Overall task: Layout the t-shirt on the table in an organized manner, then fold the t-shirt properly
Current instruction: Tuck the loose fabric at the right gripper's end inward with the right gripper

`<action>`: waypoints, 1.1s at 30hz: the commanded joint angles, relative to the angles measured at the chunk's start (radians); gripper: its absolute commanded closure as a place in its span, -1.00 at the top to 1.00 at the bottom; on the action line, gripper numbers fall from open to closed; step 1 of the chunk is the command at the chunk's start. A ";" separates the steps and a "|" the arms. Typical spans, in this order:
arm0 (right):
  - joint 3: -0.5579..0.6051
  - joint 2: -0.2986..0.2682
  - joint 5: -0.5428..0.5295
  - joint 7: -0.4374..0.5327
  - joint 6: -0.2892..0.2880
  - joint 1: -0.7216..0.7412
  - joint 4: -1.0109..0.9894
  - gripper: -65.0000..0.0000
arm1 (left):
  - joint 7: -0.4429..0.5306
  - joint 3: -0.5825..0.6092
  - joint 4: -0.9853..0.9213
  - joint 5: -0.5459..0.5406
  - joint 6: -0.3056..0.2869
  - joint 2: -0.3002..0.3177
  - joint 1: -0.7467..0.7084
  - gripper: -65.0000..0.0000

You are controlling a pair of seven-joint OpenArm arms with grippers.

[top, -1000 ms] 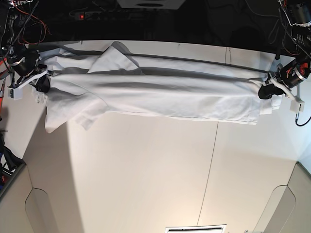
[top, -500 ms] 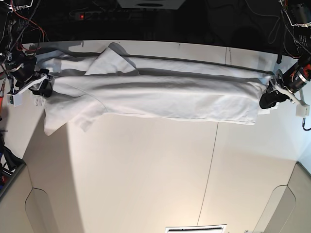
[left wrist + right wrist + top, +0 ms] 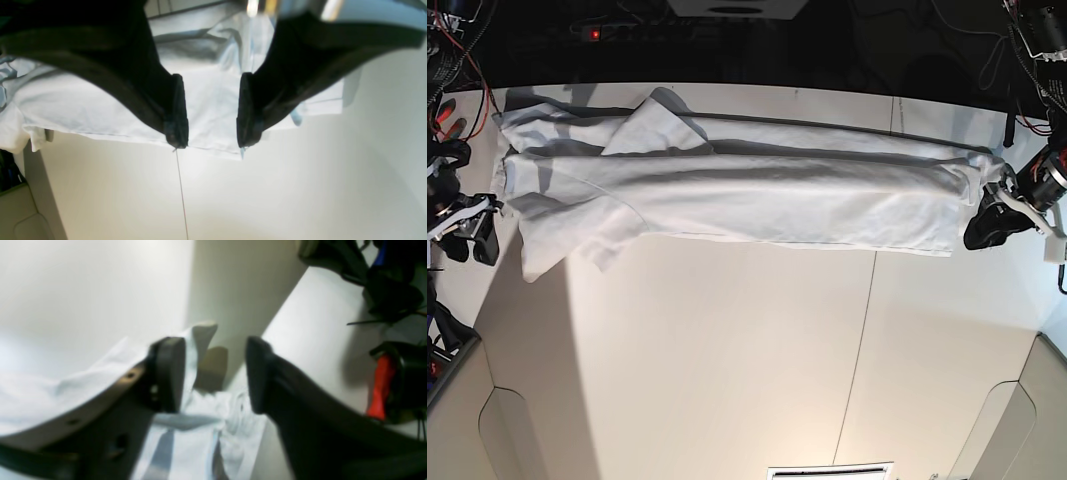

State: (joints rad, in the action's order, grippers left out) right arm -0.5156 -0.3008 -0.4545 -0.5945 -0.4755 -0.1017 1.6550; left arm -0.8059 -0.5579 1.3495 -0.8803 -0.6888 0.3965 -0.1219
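Base view: sharp and unevenly lit; strong barrel distortion bends the tabletop (image 3: 727, 350) edges. Background beyond the far edge is near black. The t-shirt (image 3: 727, 185) casts soft grey shadows along its folds and on its far side.

Left wrist view: the dark left end effector (image 3: 210, 113) is underexposed and soft; the bare tabletop below glares, nearly washed out.

Right wrist view: blurred throughout; the right end effector (image 3: 215, 373) is out of focus, and the upper left is overexposed.
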 commanded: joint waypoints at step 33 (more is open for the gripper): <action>0.079 0.116 -0.132 0.025 -0.060 0.393 -0.665 0.05 | 0.024 -0.005 0.019 -0.021 -0.009 -0.012 0.008 -0.15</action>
State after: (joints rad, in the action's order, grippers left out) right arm -0.4362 -0.1745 -0.5755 -0.5816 -0.5201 0.2687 0.9741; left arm -0.8032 -0.5575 1.3502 -0.8799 -0.6888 0.3660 -0.1219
